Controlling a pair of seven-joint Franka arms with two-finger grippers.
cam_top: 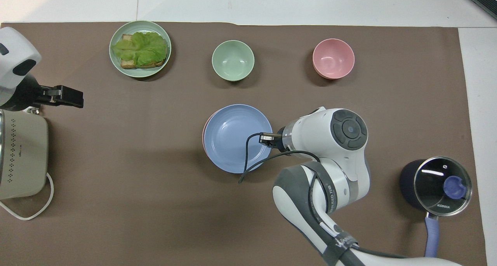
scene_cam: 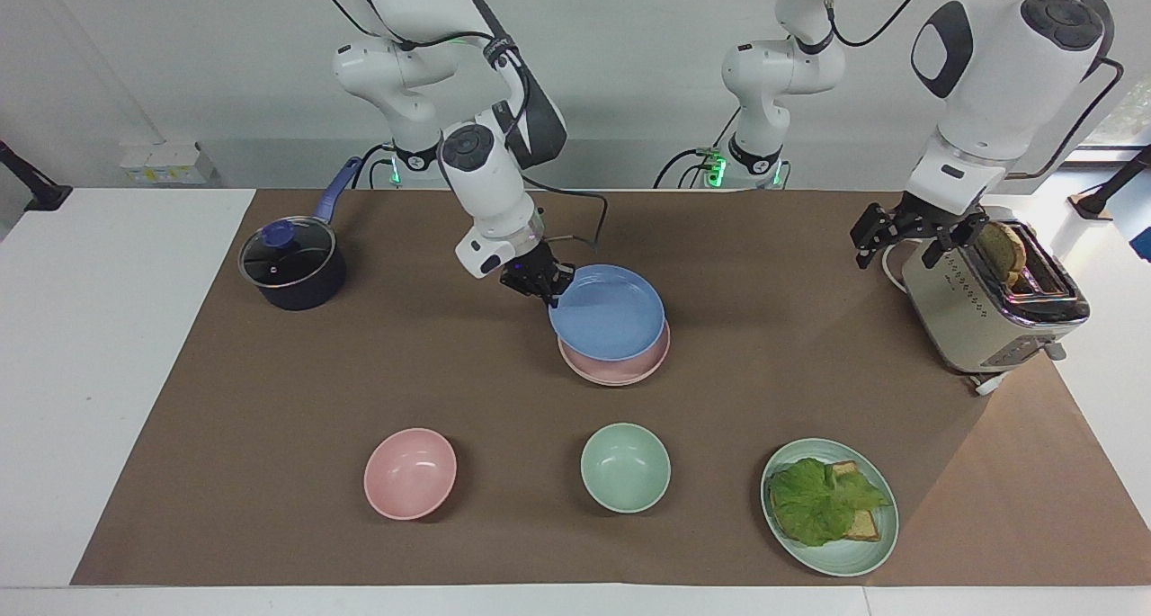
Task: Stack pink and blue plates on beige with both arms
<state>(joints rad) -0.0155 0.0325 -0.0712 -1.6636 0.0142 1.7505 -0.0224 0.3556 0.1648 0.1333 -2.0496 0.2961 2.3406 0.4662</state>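
Observation:
My right gripper (scene_cam: 550, 298) is shut on the rim of the blue plate (scene_cam: 611, 315), on the side toward the right arm's end. It holds that plate just above the pink plate (scene_cam: 622, 372), which lies mid-table with only its rim showing. From overhead the blue plate (cam_top: 233, 138) covers nearly all of the pink plate (cam_top: 204, 127), with the right gripper (cam_top: 268, 139) at its edge. The beige plate is hidden. My left gripper (scene_cam: 900, 241) waits open and empty beside the toaster; overhead, the left gripper (cam_top: 79, 98) is at the mat's edge.
A toaster (scene_cam: 989, 301) with bread in it stands at the left arm's end. A lidded dark pot (scene_cam: 292, 265) sits at the right arm's end. Farther from the robots are a pink bowl (scene_cam: 410, 472), a green bowl (scene_cam: 625, 468) and a green plate with lettuce and bread (scene_cam: 829, 508).

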